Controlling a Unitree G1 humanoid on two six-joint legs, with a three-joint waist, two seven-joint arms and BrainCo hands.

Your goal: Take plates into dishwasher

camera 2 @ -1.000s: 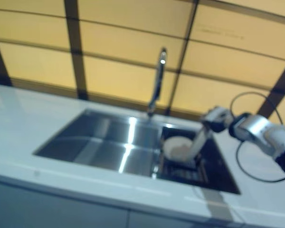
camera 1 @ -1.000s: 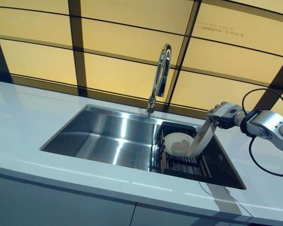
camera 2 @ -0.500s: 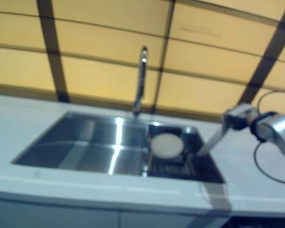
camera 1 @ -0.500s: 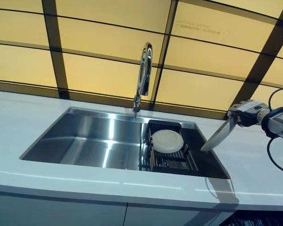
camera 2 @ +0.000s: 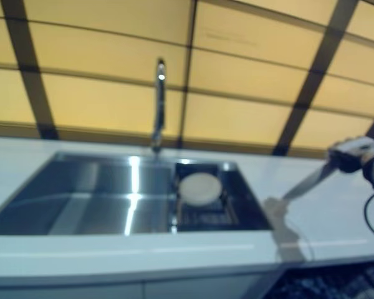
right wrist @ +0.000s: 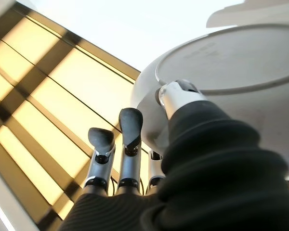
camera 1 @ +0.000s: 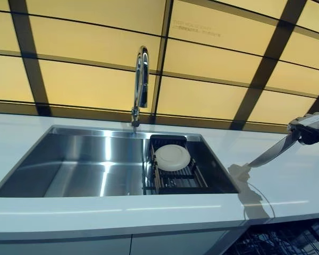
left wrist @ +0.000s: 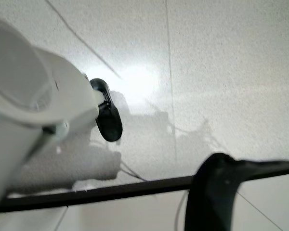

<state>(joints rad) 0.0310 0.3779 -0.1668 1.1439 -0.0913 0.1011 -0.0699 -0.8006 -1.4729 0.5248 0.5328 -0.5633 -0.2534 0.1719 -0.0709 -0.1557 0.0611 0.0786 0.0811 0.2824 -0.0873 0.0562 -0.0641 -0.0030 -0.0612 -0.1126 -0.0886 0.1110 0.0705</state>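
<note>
My right hand is at the far right, above the white countertop. It is shut on a white plate that hangs tilted down to the left, clear of the counter. In the right wrist view the thumb presses on the plate's underside. A second white plate leans in the black dish rack at the right end of the sink. My left hand shows only in its own wrist view, over the floor.
A tall chrome faucet stands behind the sink's middle. A dark dishwasher rack shows below the counter's front edge at the lower right. A yellow panelled wall runs behind the counter.
The camera has turned to the right. My right hand has lifted the plate out of the sink rack and carried it right, over the counter. The other plate has stayed in the rack.
</note>
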